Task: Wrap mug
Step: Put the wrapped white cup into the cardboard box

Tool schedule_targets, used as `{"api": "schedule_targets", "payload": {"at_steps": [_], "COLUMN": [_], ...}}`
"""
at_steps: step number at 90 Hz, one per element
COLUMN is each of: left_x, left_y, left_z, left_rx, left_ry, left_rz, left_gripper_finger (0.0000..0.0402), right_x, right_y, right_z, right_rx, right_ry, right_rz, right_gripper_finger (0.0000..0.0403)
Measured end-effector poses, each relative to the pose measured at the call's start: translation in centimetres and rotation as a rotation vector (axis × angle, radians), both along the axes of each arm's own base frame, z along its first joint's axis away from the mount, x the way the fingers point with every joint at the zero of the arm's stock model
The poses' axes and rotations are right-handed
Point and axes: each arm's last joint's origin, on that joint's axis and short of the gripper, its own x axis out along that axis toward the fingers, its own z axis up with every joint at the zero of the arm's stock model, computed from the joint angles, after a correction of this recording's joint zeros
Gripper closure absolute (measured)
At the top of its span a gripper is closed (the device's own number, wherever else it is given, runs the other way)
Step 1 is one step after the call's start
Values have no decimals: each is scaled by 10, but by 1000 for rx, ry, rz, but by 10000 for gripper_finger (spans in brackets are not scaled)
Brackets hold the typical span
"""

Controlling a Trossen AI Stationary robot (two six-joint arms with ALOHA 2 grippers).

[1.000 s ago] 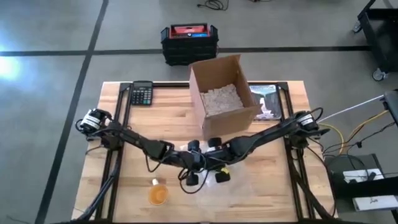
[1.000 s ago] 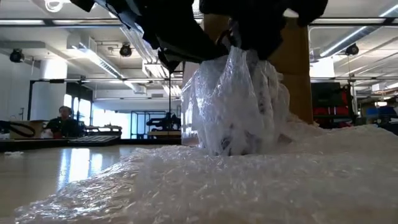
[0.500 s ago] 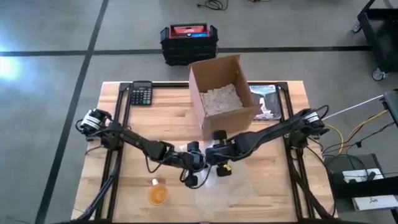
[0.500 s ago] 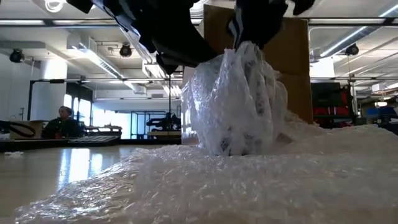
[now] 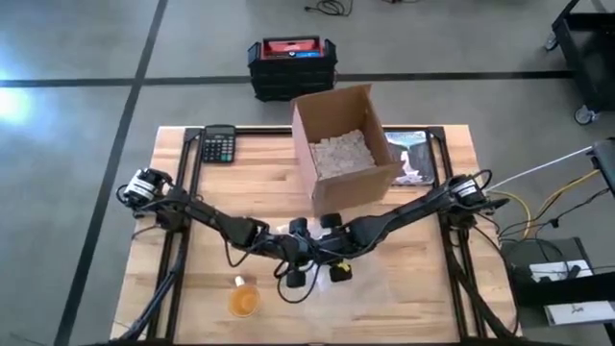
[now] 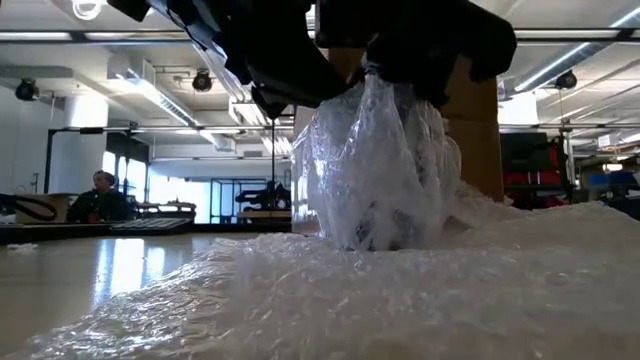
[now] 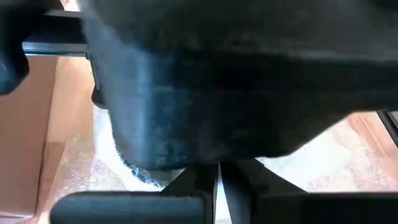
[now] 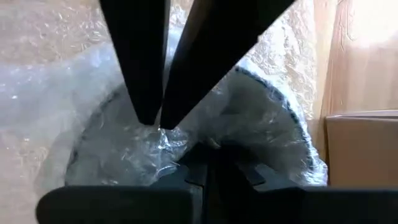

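— Where's the mug (image 6: 375, 205) sitting?

— Upright on the bench (image 5: 259, 183), toward the front, just in front of the cardboard box (image 5: 343, 144). It's bundled in bubble wrap (image 6: 400, 290), which spreads out over the bench around it. Its dark rim shows through the plastic in the right wrist view.

— And the right gripper (image 8: 152, 121)?

— Directly above the mug, its fingers (image 8: 140, 68) pinched together on a gathered tuft of wrap at the top.

— The left gripper (image 5: 298, 274)?

— Right beside the other, over the same bundle. Its wrist view is mostly blocked by dark arm, but the two fingers look pressed together; whether they hold any wrap, I can't tell.

— Anything else on the bench?

— A calculator (image 5: 219, 144) at the far left, an orange cup (image 5: 244, 302) near the front.
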Motion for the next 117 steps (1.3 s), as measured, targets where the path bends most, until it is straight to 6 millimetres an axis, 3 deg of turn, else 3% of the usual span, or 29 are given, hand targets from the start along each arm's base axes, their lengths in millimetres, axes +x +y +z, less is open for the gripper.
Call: {"api": "schedule_targets", "payload": {"at_steps": [12,30,40,57,67,86,104,117], "left_x": [0,0,0,0,-1,-4,-20,-33], "left_y": [0,0,0,0,0,0,0,2], "left_z": [1,0,1,1,-1,8,38,43], "left_rx": [-3,-4,-4,-3,-2,-19,-112,-132], "left_ry": [-4,0,0,0,7,-9,-35,42], "left_rz": [-1,-3,-2,-1,0,2,-57,-31], "left_gripper_finger": [400,397,396,397,400,397,400,400], "right_x": [-4,-17,-22,-18,-7,-1,-2,-2], "right_y": [1,-3,-1,16,16,6,5,4], "right_z": [20,73,85,74,46,14,5,5], "right_rx": [7,39,152,274,225,67,56,55], "right_ry": [1,-85,-96,-104,-75,0,24,27], "right_rz": [7,-7,-23,27,20,-43,-46,-51], "right_gripper_finger": [389,389,389,389,389,389,389,389]}}
